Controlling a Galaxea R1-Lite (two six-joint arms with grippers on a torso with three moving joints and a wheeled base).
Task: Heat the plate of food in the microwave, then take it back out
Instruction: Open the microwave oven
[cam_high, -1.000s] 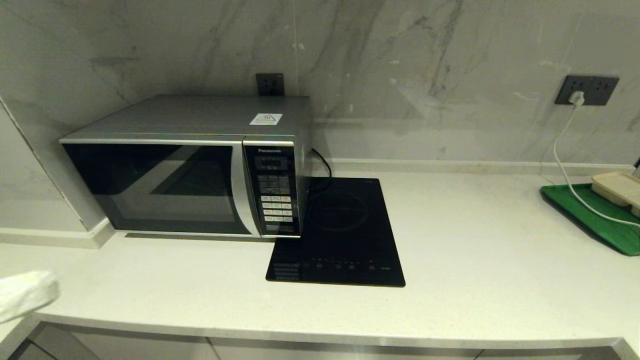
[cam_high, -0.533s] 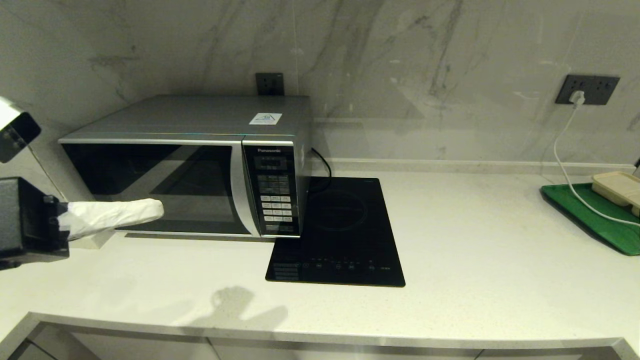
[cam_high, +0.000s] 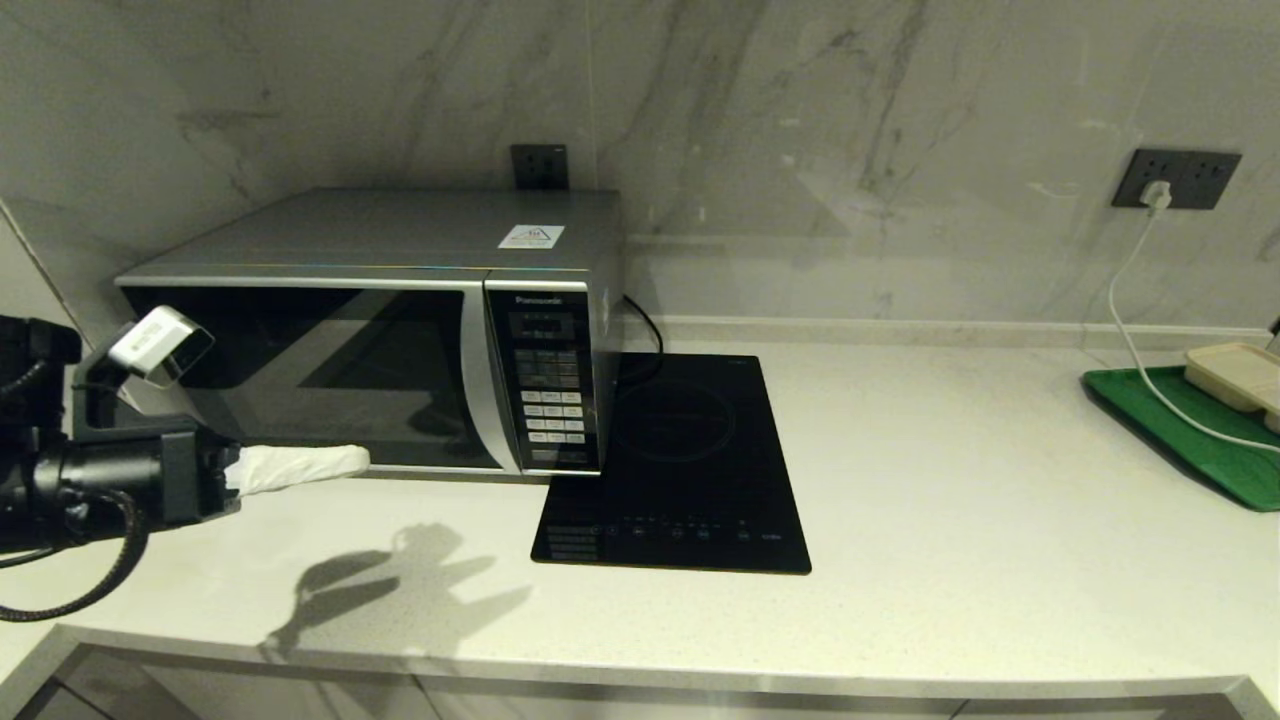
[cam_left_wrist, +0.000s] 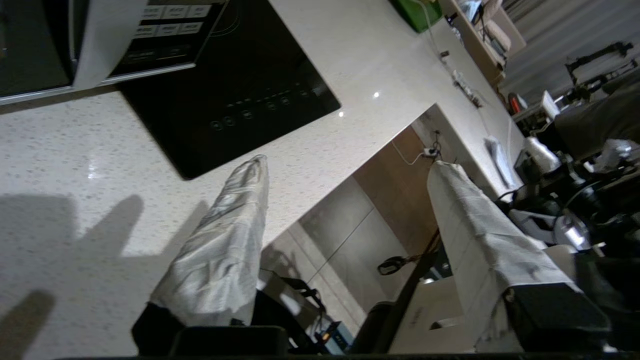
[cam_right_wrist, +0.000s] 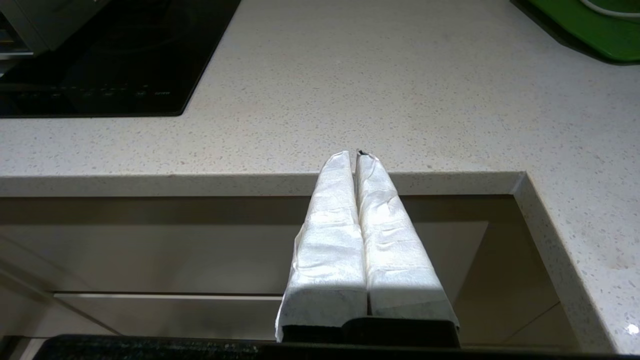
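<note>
The left hand (cam_left_wrist: 345, 165) hovers over the surface (cam_high: 950, 520) near its left edge, fingers spread apart and holding nothing, one white-wrapped finger (cam_high: 300, 465) pointing along the lower front of the microwave (cam_high: 370, 330). The microwave stands at the back left of the surface with its door shut. Just beside it to the right lies a black induction hob (cam_high: 690, 470). At the far right edge sits a green tray (cam_high: 1190, 440) carrying a beige tray (cam_high: 1235, 375). The right hand (cam_right_wrist: 357, 155) hangs off the front edge, fingers pressed together and empty. No plate of food shows.
</note>
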